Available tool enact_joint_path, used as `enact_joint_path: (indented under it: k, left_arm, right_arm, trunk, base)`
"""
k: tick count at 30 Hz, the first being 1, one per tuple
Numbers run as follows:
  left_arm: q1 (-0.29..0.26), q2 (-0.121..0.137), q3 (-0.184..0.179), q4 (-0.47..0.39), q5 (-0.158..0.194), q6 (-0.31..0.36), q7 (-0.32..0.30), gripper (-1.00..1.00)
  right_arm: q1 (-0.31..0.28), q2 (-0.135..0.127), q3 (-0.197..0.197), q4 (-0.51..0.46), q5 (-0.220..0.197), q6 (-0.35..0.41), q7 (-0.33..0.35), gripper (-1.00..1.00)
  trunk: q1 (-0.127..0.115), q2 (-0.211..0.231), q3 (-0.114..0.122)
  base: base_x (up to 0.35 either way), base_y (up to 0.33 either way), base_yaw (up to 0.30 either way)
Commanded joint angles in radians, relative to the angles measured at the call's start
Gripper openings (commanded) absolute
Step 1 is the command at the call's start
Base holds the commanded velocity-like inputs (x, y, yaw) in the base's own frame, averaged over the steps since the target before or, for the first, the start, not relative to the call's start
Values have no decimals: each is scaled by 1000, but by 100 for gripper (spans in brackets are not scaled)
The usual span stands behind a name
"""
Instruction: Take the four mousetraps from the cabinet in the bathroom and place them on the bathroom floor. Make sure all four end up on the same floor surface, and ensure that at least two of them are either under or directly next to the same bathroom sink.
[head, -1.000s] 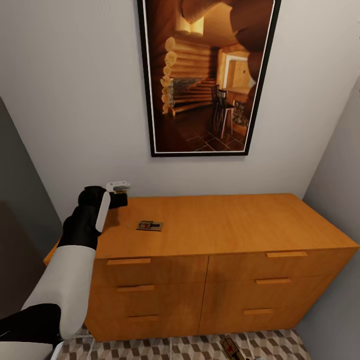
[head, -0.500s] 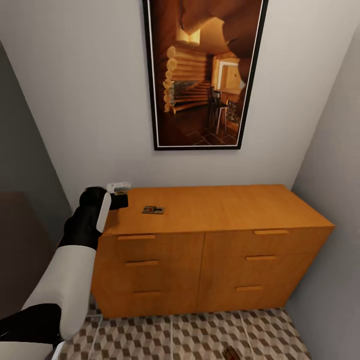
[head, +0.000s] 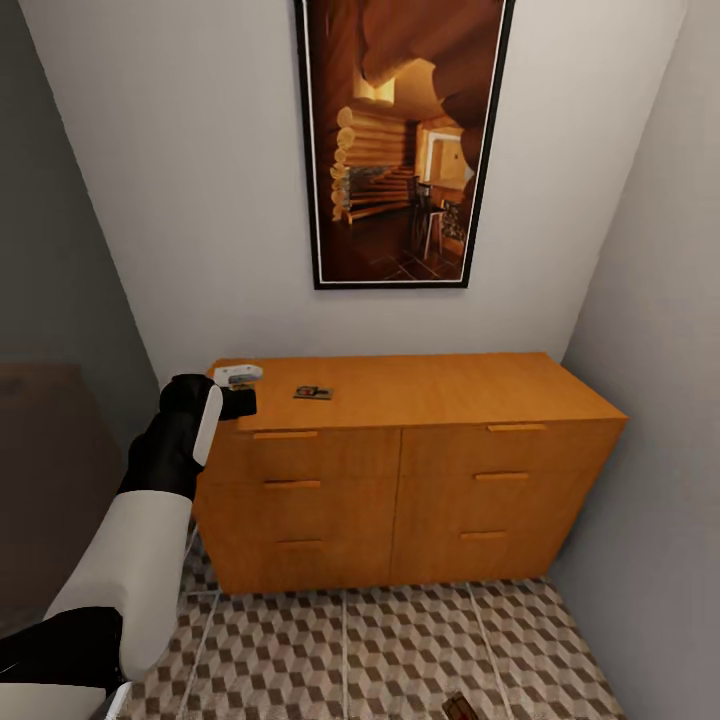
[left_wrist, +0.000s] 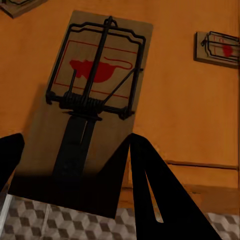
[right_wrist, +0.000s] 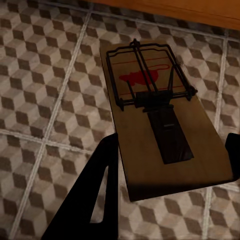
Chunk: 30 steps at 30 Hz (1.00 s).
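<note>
Item: cabinet (head: 400, 480), orange-brown, two columns of three drawers with bar handles, standing against the back wall under a framed picture (head: 400, 140) of a log interior. Its right end sits close to the side wall; its left end has open room beside it.

Item: bathroom floor (head: 380, 650), cube-pattern tiles, open in front of the cabinet.

Item: mousetrap on the cabinet top (head: 313, 392), flat, near the left rear, well back from the front edge. The left wrist view shows two such traps lying on the top (left_wrist: 218, 48).

Item: left gripper (left_wrist: 70, 165), level with the cabinet's left front corner, fingers closed on the near end of a mousetrap (left_wrist: 90, 95); board tilted above the top's edge.

Item: right gripper (right_wrist: 170, 175), over the tiles just before the cabinet base, clamping a second held mousetrap (right_wrist: 160, 120).

Markings: red mouse outline printed on each board; no legible writing. A dark shape at the head view's lower edge is possibly this trap.
</note>
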Motion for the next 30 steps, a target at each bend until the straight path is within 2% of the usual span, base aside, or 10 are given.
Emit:
enact_joint_path:
  k: [1,24,30]
  left_arm:
    - [0,0,0,0,-3,0,1,-100]
    - [0,-1,0,38,-3,-1,2,-100]
    - [0,0,0,103,-3,-4,2,-100]
  right_arm:
    - [0,0,0,0,-1,0,-2,-100]
    - [0,0,0,0,-1,0,-2,-100]
    - [0,0,0,0,-1,0,-2,-100]
  trunk:
    - [0,0,0]
    - [0,0,0]
    - [0,0,0]
  base:
    - [-333,0,0]
    - [-333,0,0]
    - [-333,0,0]
